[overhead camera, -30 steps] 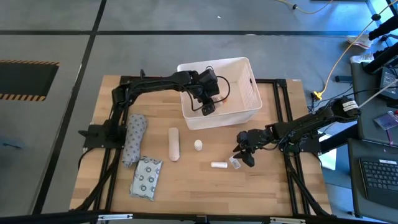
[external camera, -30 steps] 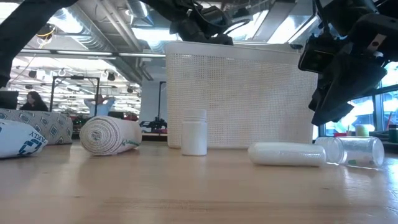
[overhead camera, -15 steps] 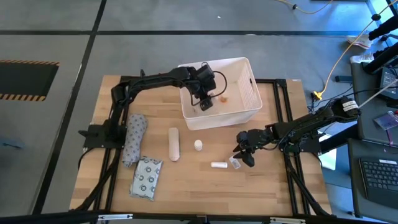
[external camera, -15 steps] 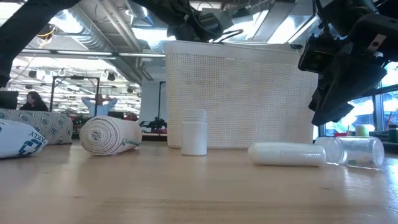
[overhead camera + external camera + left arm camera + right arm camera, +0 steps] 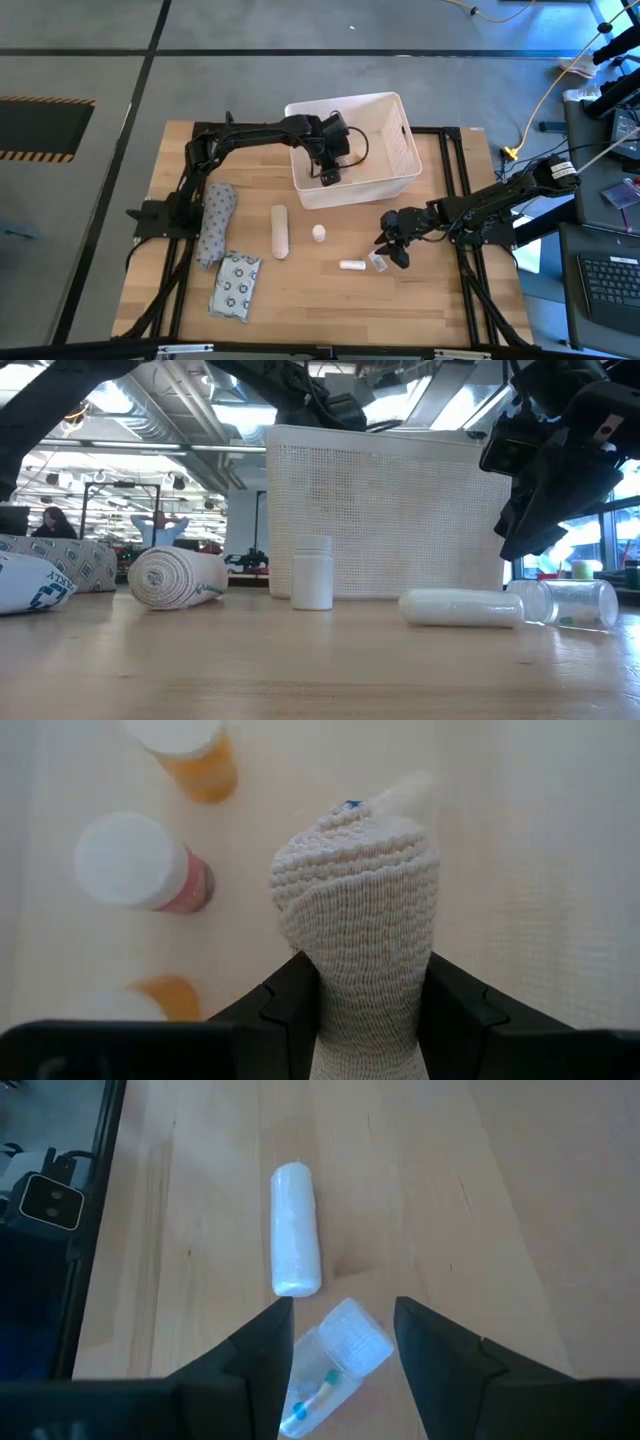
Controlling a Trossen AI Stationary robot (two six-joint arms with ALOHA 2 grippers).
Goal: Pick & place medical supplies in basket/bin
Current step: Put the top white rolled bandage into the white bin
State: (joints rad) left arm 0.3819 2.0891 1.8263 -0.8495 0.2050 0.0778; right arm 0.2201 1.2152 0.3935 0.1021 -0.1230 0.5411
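**Left gripper over the tub with a bandage roll clamped; right gripper parked open over a vial**

Since half a second ago the left gripper (image 5: 330,176) has slid slightly toward the near wall of the tub (image 5: 400,110) and the orange spot on the tub floor still shows just right of it. The right arm has not moved.

Left wrist view: the two dark fingers (image 5: 290,1005) press on either side of a knitted white bandage roll (image 5: 358,910), which sticks out forward between them, so the jaws are clamped on it. Under it, on the tub floor, lie white-capped bottles: one orange (image 5: 195,755), one pink (image 5: 140,865), another orange one (image 5: 150,1000) partly cut off.

The right gripper (image 5: 392,256) hangs low over the table, right of the tub's near corner. Its jaws stand apart, and a clear vial (image 5: 335,1360) lies on the wood between and just ahead of the fingertips, untouched. A white tube (image 5: 295,1243) lies just beyond it.

Still on the table: a small white bottle (image 5: 318,234) standing upright near the tub's front wall, a white roll (image 5: 279,231) left of it, a ring-patterned packet (image 5: 236,286), and a grey patterned roll (image 5: 215,224) near the left edge.
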